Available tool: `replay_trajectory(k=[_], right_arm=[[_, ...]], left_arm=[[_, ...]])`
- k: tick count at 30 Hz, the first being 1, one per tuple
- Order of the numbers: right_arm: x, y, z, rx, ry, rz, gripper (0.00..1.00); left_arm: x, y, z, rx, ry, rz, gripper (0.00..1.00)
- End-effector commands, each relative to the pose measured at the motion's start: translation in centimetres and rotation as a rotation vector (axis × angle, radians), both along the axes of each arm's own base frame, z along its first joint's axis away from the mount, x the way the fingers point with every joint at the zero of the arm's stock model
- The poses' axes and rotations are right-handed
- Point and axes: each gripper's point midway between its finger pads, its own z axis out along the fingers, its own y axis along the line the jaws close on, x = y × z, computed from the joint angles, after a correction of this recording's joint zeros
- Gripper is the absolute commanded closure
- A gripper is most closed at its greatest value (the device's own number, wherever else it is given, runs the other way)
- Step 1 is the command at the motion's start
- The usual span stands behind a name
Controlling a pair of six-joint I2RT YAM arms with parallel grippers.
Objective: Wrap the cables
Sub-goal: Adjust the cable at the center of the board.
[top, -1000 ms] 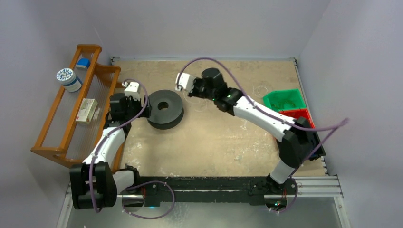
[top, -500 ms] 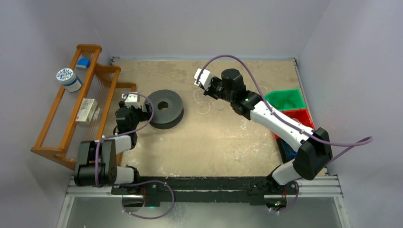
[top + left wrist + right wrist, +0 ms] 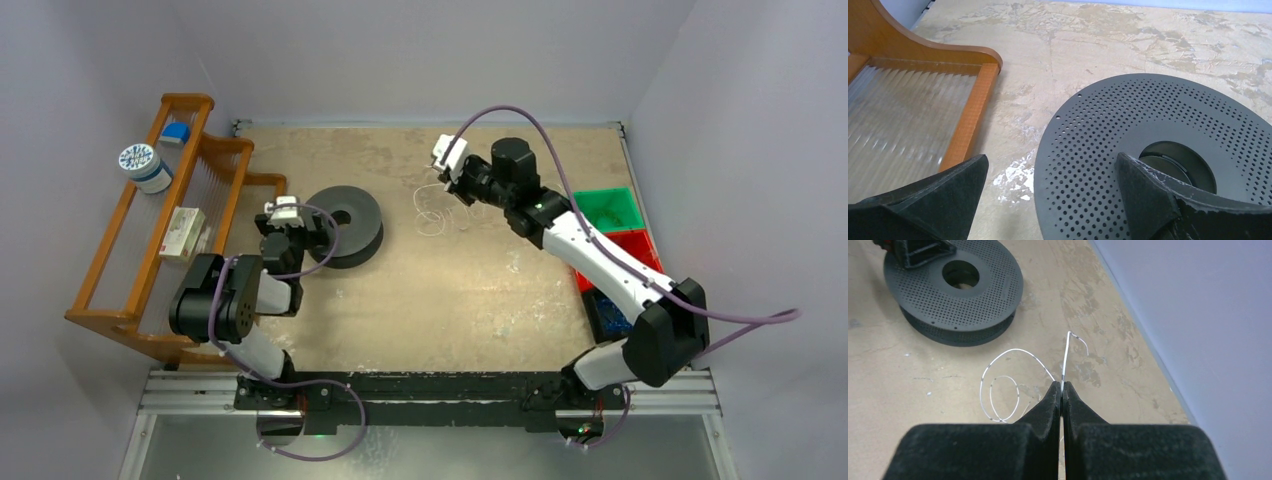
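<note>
The cable (image 3: 998, 399) is a thin whitish wire lying in loose loops on the table, right of the black perforated spool (image 3: 953, 285). My right gripper (image 3: 1062, 388) is shut on the cable near one end, and a short curved tail (image 3: 1068, 347) sticks out past the fingertips. In the top view the right gripper (image 3: 448, 183) hangs just above the loops (image 3: 430, 215). My left gripper (image 3: 1052, 165) is open, its fingers straddling the spool's near left rim (image 3: 1083, 165) without gripping it. From above, the left gripper (image 3: 303, 233) sits at the spool's left side (image 3: 345, 225).
A wooden rack (image 3: 150, 240) stands along the left edge, holding a white tub (image 3: 143, 165) and a small box (image 3: 180, 233). Its corner (image 3: 970, 110) is close to my left finger. Green (image 3: 600, 210) and red (image 3: 625, 245) bins sit at the right.
My right gripper has carried the cable rightward, away from the spool. My left gripper has moved only a little, and its jaws have opened wider beside the spool.
</note>
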Motion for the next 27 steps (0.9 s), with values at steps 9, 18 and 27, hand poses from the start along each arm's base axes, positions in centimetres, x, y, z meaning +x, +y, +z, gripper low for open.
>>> replay_trajectory(k=[9,18,27], right_arm=[[-5.2,0.0,5.9,0.199,0.0,0.248,1.0],[-6.4,-0.3,6.5,0.218,0.005,0.305,1.0],[-8.9,0.6,5.9,0.237,0.082,0.45,1.0]], left_arm=[[0.1,0.3,-1.1,0.066,0.04,0.058,0.01],[0.1,0.3,-1.0,0.065,0.038,0.058,0.01],[0.1,0.3,-1.1,0.065,0.039,0.058,0.01]])
